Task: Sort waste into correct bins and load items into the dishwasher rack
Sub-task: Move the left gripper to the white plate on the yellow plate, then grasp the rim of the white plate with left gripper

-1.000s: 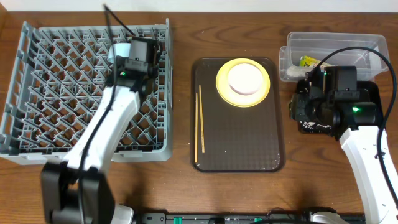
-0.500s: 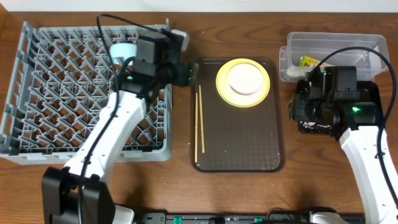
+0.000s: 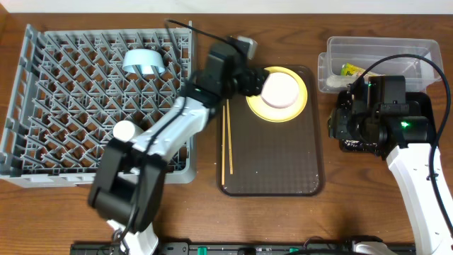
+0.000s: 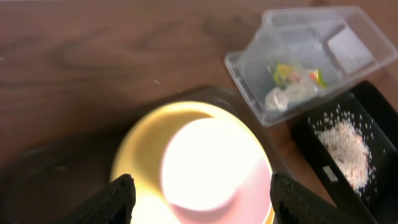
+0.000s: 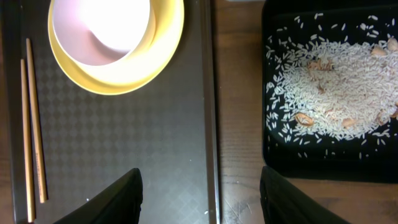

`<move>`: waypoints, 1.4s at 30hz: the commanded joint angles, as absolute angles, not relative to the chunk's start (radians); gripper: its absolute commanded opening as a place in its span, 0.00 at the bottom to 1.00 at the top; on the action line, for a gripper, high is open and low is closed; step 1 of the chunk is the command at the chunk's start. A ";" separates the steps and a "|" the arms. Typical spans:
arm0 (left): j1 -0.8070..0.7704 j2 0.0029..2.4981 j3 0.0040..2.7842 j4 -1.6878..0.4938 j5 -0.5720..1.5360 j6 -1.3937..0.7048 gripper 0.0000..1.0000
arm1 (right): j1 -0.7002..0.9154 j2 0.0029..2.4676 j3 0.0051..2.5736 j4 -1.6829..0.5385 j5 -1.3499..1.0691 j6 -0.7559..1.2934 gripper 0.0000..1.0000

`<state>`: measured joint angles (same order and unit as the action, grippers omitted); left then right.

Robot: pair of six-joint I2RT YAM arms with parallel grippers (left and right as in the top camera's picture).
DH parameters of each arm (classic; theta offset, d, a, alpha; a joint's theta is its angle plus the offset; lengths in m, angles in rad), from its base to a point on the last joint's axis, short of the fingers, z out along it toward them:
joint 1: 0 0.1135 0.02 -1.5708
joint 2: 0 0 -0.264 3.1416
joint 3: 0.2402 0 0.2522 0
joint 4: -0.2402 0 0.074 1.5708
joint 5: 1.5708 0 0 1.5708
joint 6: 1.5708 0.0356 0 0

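A pink bowl (image 3: 278, 88) sits on a yellow plate (image 3: 300, 106) at the back of the dark tray (image 3: 276, 163). My left gripper (image 3: 255, 79) is open and empty at the bowl's left edge. In the left wrist view its fingers (image 4: 210, 200) straddle the bowl (image 4: 208, 163) and plate (image 4: 140, 155). Two chopsticks (image 3: 226, 145) lie on the tray's left side. A light blue cup (image 3: 142, 61) lies in the grey dishwasher rack (image 3: 42, 106). My right gripper (image 3: 342, 126) is open and empty over the tray's right edge (image 5: 202, 200), beside the black bin.
A clear bin (image 3: 410, 49) with wrappers stands at the back right, also in the left wrist view (image 4: 305, 62). A black bin (image 3: 425, 103) holds spilled rice (image 5: 329, 93). The right wrist view also shows the bowl (image 5: 102, 25), plate (image 5: 158, 59) and chopsticks (image 5: 34, 130).
My left arm left the blue cup in the rack and swung right to the pink bowl on the tray. The right arm has not moved.
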<state>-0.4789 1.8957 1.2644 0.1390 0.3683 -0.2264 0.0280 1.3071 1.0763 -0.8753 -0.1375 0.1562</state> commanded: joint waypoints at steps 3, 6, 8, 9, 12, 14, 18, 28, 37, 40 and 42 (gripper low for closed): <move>-0.518 1.978 1.264 0.202 0.361 -0.249 0.68 | 0.018 1.306 1.080 -0.880 -0.132 0.163 0.59; -0.529 2.022 1.264 0.220 0.347 -0.249 0.65 | 0.018 1.306 1.080 -0.883 -0.132 0.163 0.59; -0.534 2.045 1.264 0.221 0.347 -0.249 0.62 | 0.018 1.306 1.080 -0.883 -0.132 0.163 0.59; -0.534 2.054 1.264 0.221 0.347 -0.249 0.60 | 0.018 1.306 1.080 -0.883 -0.132 0.163 0.59; -0.533 2.075 1.264 0.219 0.346 -0.249 0.56 | 0.018 1.306 1.080 -0.883 -0.132 0.163 0.59; -0.533 2.086 1.264 0.218 0.334 -0.249 0.55 | 0.018 1.306 1.080 -0.883 -0.132 0.163 0.59; -0.533 2.088 1.264 0.188 0.290 -0.249 0.53 | 0.018 1.306 1.080 -0.885 -0.132 0.163 0.58; -0.532 2.057 1.264 0.185 0.290 -0.245 0.54 | 0.018 1.306 1.080 -0.886 -0.131 0.163 0.59; -0.532 1.983 1.264 0.185 0.291 -0.245 0.60 | 0.018 1.306 1.080 -0.886 -0.131 0.163 0.59; -0.532 1.966 1.264 0.185 0.290 -0.245 0.60 | 0.018 1.306 1.080 -0.886 -0.131 0.163 0.59; -0.532 1.965 1.264 0.184 0.285 -0.245 0.60 | 0.018 1.306 1.080 -0.886 -0.131 0.163 0.59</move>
